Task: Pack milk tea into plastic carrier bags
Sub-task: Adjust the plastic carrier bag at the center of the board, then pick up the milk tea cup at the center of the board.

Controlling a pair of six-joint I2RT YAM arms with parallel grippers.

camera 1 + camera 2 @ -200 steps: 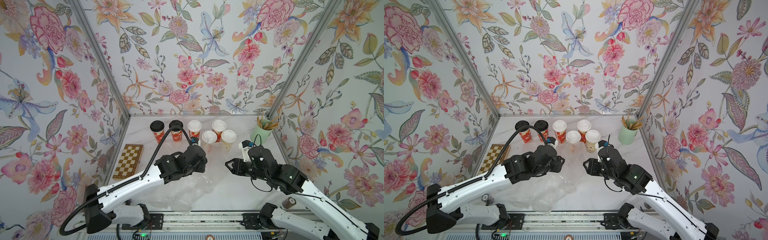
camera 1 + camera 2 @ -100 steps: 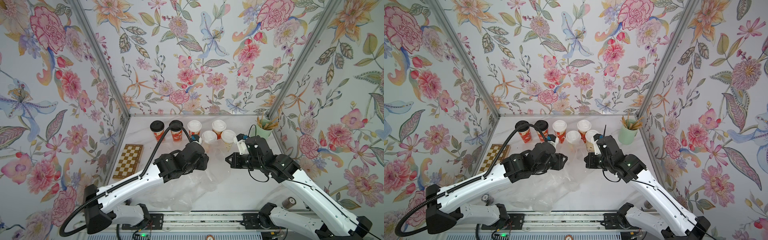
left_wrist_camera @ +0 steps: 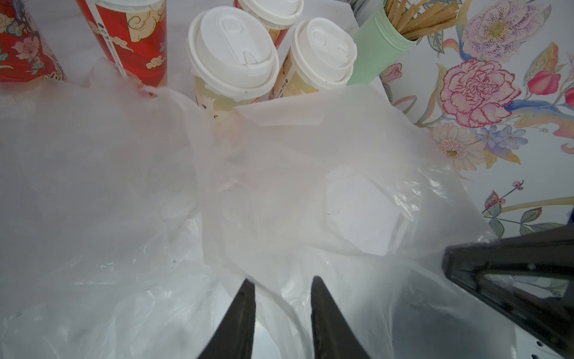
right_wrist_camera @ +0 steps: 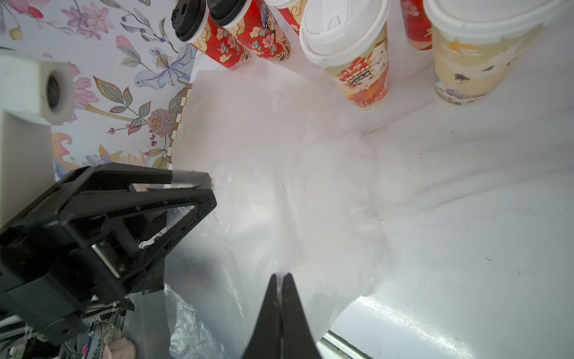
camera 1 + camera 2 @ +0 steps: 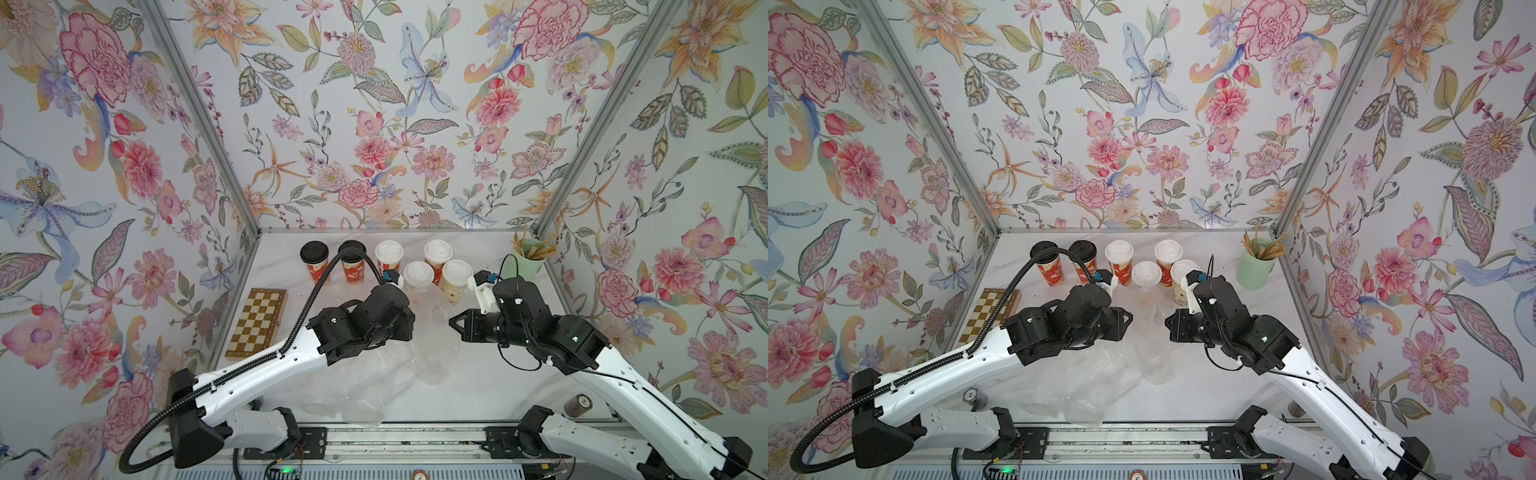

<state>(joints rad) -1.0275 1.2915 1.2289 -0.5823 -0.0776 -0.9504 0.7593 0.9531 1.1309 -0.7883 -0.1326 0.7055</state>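
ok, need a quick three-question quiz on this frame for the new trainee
1. Count: how many of the milk tea cups wear black lids?
2. True or false: the right gripper is shut on film of a plastic carrier bag.
3. Pick one: what stands in the far right corner of the table? A a kettle; B a mint-green cup of sticks; C a fruit bowl.
Key: 1 two; 2 true; 3 B.
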